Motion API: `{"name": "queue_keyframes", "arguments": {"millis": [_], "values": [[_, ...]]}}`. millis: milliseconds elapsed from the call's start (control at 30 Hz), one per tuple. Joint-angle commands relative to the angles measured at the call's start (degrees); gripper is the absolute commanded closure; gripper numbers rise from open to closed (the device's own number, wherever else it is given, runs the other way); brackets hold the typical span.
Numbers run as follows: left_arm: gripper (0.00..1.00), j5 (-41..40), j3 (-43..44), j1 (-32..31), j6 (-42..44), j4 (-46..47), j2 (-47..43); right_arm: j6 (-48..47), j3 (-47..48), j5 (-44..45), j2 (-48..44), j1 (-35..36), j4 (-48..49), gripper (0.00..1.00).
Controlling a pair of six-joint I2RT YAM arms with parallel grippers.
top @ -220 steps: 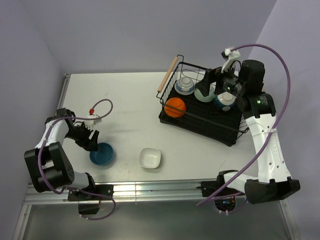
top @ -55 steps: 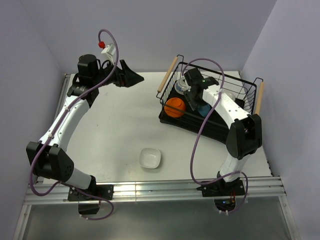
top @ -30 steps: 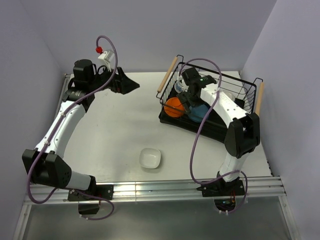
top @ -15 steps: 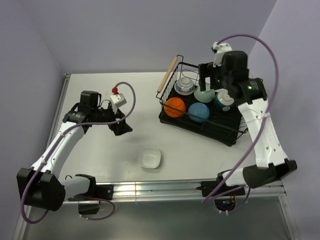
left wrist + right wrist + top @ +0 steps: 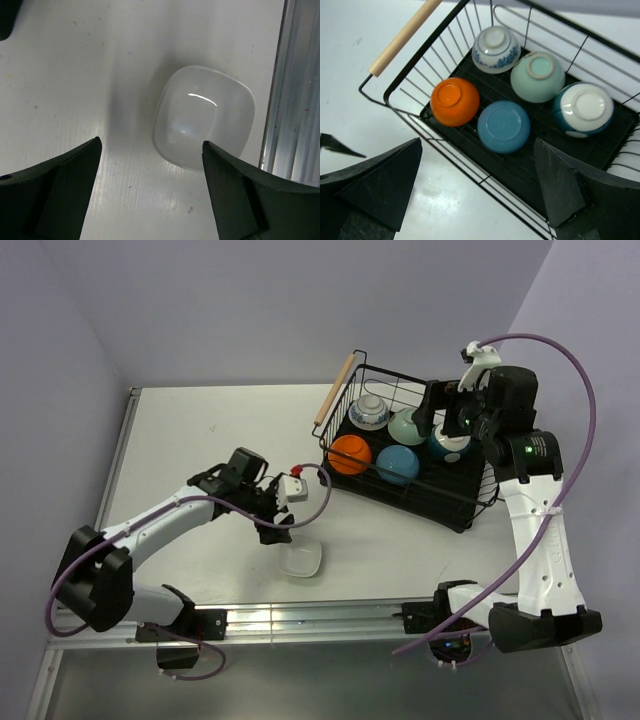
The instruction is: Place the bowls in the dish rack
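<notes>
While both pairs of jaws stand wide, I hover my left gripper (image 5: 150,145) over the squarish white ceramic bowl (image 5: 204,117) on the table (image 5: 200,430), right gripper (image 5: 477,145) above the black wire dish rack (image 5: 450,492); next, descend and pinch the rim.

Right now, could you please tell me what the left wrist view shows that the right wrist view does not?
Left wrist only: a squarish white ceramic bowl, upright, beside an aluminium rail. Right wrist only: the black wire dish rack holding five upturned bowls. Both: the white tabletop and open black jaws.
</notes>
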Motion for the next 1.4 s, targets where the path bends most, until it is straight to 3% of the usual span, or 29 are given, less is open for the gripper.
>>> {"name": "queue_keyframes", "arguments": {"millis": [0,267,533,633,667,700,800,1000,1367], "values": [[0.14,-4.02,1.29,-3.71,3.34,4.29,3.35,2.28,-1.75,-4.49,-2.36,-0.56,-0.37,0.0],[0.25,-9.3,2.79,-10.4,8.43,3.86,10.21,3.86,-3.16,-8.01,-4.12,-0.65,-0.46,0.0],[0.6,-11.77,1.21,-13.57,8.0,5.26,12.68,3.95,-3.87,-8.1,-4.3,-0.65,-0.29,0.0],[0.84,-12.56,0.42,-13.84,7.3,5.44,11.37,4.04,-3.87,-8.01,-4.3,-0.65,-0.37,0.0],[0.97,-12.73,0.24,-13.84,6.86,5.44,10.23,4.04,-3.95,-8.1,-4.3,-0.56,-0.37,0.0],[1.0,-12.82,-0.2,-13.84,6.42,5.35,9.44,3.95,-4.13,-8.19,-4.3,-0.65,-0.29,0.0],[1.0,-12.3,-1.25,-13.84,4.31,4.48,5.4,4.12,-4.92,-8.63,-4.56,-0.65,-0.11,0.0],[1.0,-6.68,2.78,-13.75,-8.06,1.75,-3.39,5.18,-5.8,-13.45,-4.74,-0.74,0.16,0.0],[1.0,-7.55,27.19,-8.05,-17.74,1.57,-3.32,6.32,-6.14,-29.96,-3.77,-0.74,-1.26,0.0]]}}
